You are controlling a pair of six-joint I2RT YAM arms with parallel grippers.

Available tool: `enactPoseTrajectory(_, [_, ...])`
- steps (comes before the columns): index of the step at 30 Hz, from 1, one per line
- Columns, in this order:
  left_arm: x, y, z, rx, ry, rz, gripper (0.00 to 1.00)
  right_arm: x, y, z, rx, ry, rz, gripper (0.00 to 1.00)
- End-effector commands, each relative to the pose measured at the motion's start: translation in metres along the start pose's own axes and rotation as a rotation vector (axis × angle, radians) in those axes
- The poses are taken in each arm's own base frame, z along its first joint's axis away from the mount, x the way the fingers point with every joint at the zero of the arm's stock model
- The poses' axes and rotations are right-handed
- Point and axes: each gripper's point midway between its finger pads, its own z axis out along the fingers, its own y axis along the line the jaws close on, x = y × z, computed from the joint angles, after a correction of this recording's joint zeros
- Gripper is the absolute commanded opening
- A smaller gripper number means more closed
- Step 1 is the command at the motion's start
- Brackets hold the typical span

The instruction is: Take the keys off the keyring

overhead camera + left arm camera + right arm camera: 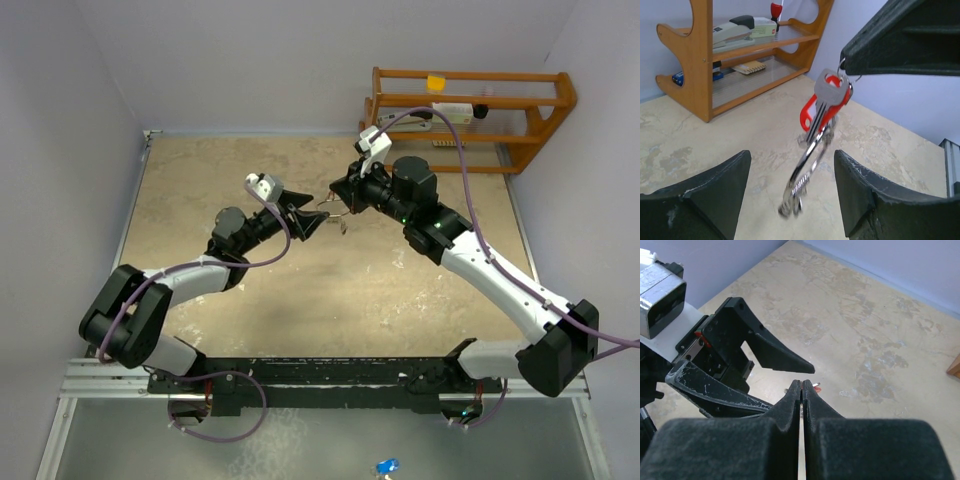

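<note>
Though they blur overhead, left wrist shows keys [826,102] gripped by right end effector [843,61]; left end effector [791,156] released.

The bench [300,290] has a mottled beige, stone-like top, paler in patches. Plain lilac-grey walls [250,60] rise along its far, left and right edges. At the far right corner stands a low wooden rack [500,76] with curved end panels and clear shelves, holding a stapler [732,31], a yellow object [436,82] and a few smaller items. An aluminium rail [100,380] runs along the near edge, with grey floor [300,440] past it. The light is soft and even.
</note>
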Motion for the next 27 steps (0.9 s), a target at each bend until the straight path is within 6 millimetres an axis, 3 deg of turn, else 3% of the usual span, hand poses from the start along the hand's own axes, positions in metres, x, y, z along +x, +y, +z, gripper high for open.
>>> enactPoseTrajectory(1, [-0.043, -0.019, 0.017, 0.09, -0.134, 0.041, 0.65, -0.042, 0.016, -0.013, -0.05, -0.119, 0.001, 0.0])
enactPoseTrajectory(4, [-0.042, -0.021, 0.021, 0.105, -0.132, 0.039, 0.62, -0.042, 0.017, -0.013, -0.051, -0.118, 0.003, 0.0])
enactPoseTrajectory(10, [-0.032, -0.025, 0.022, 0.128, -0.105, 0.009, 0.4, -0.043, 0.016, -0.013, -0.043, -0.127, 0.001, 0.0])
enactPoseTrajectory(21, [-0.018, -0.026, 0.019, 0.126, -0.071, -0.011, 0.41, -0.049, 0.014, -0.015, -0.03, -0.149, -0.011, 0.0])
enactPoseTrajectory(26, [-0.013, -0.026, 0.019, 0.128, -0.048, -0.012, 0.01, -0.049, 0.013, -0.016, -0.027, -0.151, -0.013, 0.0])
enactPoseTrajectory(27, [-0.013, -0.026, 0.018, 0.128, -0.046, -0.01, 0.0, -0.05, 0.014, -0.016, -0.027, -0.152, -0.013, 0.0])
